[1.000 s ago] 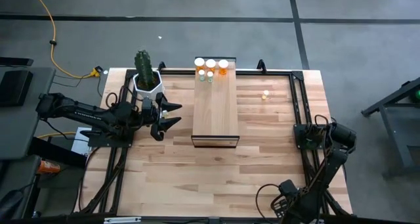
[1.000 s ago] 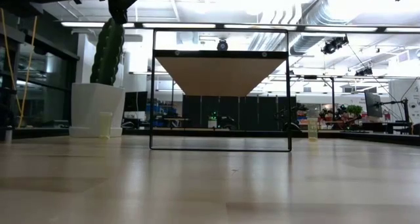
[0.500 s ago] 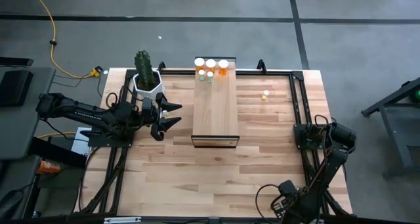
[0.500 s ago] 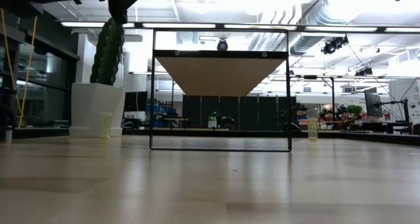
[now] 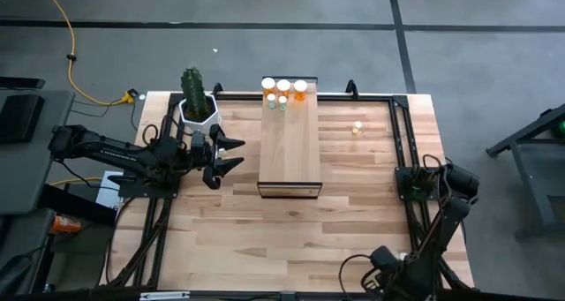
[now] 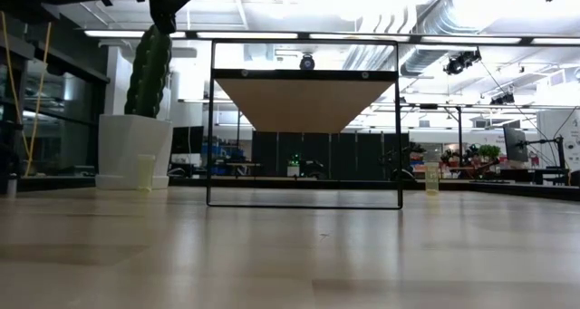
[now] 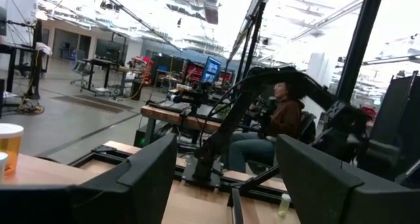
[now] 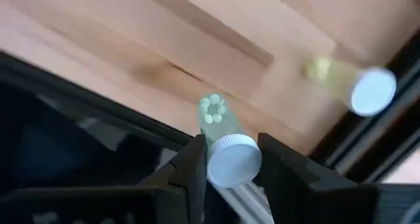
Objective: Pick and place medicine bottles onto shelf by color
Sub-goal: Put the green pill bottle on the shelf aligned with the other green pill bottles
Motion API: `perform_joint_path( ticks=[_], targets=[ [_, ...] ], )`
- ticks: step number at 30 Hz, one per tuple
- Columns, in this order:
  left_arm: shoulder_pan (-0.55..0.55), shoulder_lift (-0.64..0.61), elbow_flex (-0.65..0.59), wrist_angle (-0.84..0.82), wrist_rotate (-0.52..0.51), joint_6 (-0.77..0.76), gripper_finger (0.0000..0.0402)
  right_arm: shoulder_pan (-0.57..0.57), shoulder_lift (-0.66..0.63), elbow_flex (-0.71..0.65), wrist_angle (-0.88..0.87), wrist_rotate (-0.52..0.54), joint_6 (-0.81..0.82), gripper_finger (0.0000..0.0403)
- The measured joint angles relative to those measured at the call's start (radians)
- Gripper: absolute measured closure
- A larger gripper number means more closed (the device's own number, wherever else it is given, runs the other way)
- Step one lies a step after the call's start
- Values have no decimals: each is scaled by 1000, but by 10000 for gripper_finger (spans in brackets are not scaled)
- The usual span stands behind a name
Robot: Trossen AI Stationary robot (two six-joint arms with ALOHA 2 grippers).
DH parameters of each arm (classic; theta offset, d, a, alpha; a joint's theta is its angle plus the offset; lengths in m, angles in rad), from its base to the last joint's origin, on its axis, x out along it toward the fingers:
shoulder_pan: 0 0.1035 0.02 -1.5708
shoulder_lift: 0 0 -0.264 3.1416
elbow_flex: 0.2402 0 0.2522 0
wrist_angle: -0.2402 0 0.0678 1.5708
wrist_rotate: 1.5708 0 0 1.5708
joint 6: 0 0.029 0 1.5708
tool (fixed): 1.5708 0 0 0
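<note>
From above, the shelf [image 5: 290, 147] stands mid-counter [image 5: 353, 204], its long top running front to back. At its far end sit three orange medicine bottles [image 5: 283, 87] in a row with two small pale ones just in front of them. One more small yellow bottle [image 5: 357, 128] stands alone on the counter, right of the shelf. The left gripper [image 5: 231, 153] hovers beside the shelf's left edge, fingers spread apart, next to the cactus pot [image 5: 197, 112]. The right arm [image 5: 439, 214] folds down toward the counter's near edge, its gripper hard to make out here.

At counter height, the shelf's dark frame [image 6: 304, 126] fills the middle, the cactus pot [image 6: 132, 152] left of it, and a pale bottle [image 6: 431, 178] stands to the right.

The left wrist view shows the left gripper's fingers [image 7: 149, 179] wide apart with nothing between them; a person [image 7: 273, 127] sits beyond the counter.

In the right wrist view, the right gripper [image 8: 230, 162] is clamped on a pale green bottle [image 8: 220, 137] by its white cap. Another pale bottle [image 8: 351, 85] shows blurred beyond it.
</note>
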Motion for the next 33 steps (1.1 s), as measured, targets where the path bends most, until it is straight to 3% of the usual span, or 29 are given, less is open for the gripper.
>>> perform_joint_path(
  ticks=[8, 17, 25, 33],
  targets=[
    [0, 0, 0, -1, 0, 0, 151, -59, -1, 252, -178, 292, -229, 292],
    [0, 0, 0, -17, 0, 0, 151, -215, -2, 521, -289, 559, -728, 292],
    [0, 0, 0, -23, 0, 0, 151, -351, -2, 615, -291, 604, -1114, 293],
    [0, 0, 0, -44, 0, -29, 151, -421, -2, 616, -292, 580, -1282, 293]
  ],
)
